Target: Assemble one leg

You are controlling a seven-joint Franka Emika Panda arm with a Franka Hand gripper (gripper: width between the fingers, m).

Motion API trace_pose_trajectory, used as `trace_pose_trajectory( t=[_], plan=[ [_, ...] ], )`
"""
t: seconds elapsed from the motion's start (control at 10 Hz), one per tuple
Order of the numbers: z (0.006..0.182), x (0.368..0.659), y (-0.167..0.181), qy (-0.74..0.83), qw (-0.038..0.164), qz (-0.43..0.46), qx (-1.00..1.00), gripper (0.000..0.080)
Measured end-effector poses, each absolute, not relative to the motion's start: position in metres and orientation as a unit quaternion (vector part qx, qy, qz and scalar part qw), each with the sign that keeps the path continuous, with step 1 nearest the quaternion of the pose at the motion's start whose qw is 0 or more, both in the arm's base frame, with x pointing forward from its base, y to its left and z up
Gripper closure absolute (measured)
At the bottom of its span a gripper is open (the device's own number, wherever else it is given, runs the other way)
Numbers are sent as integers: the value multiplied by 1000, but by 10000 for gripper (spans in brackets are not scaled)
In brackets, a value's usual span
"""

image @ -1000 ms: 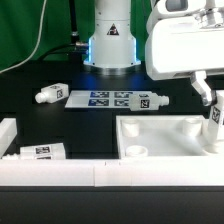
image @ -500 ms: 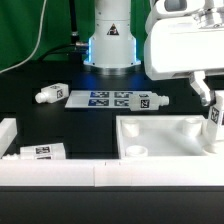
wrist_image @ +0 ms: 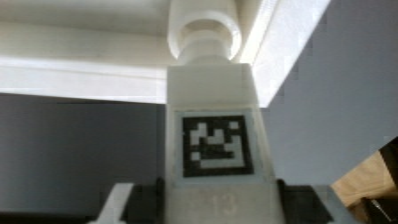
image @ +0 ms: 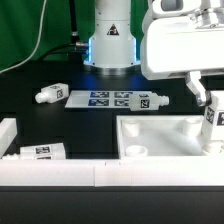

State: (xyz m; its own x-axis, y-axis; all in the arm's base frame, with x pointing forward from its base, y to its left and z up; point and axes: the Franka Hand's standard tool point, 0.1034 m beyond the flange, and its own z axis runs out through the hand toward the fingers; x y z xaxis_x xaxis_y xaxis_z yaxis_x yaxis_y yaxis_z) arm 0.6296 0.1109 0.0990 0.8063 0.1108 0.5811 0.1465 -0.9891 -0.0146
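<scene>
My gripper (image: 212, 125) is shut on a white leg (image: 211, 120) and holds it upright over the front right corner of the white tray-like tabletop (image: 160, 135). In the wrist view the leg (wrist_image: 215, 110) fills the middle, tag sticker facing the camera, its round tip against the tabletop's corner (wrist_image: 107, 45). My dark fingers (wrist_image: 160, 205) press on both its sides. Three other legs lie loose: one (image: 49, 95) at the exterior view's left, one (image: 155, 101) beside the marker board (image: 105, 99), one (image: 38, 151) at the front left.
The robot's white base (image: 110, 40) stands at the back. A white rail (image: 60, 172) runs along the front edge, with a white block (image: 8, 132) at the exterior view's left. A white cable (image: 40, 35) hangs at the back left.
The arm's white housing has shifted slightly toward the exterior view's left. The leg stays in my grip at the tabletop's corner.
</scene>
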Motion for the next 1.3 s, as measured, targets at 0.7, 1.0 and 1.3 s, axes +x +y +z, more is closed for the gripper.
trace_pose_trajectory(
  t=[0.7, 1.0, 1.3],
  plan=[
    [83, 624, 113, -69, 29, -295, -953, 512],
    [83, 625, 113, -69, 29, -295, -952, 512],
    [82, 624, 114, -70, 31, -280, -957, 322]
  ],
)
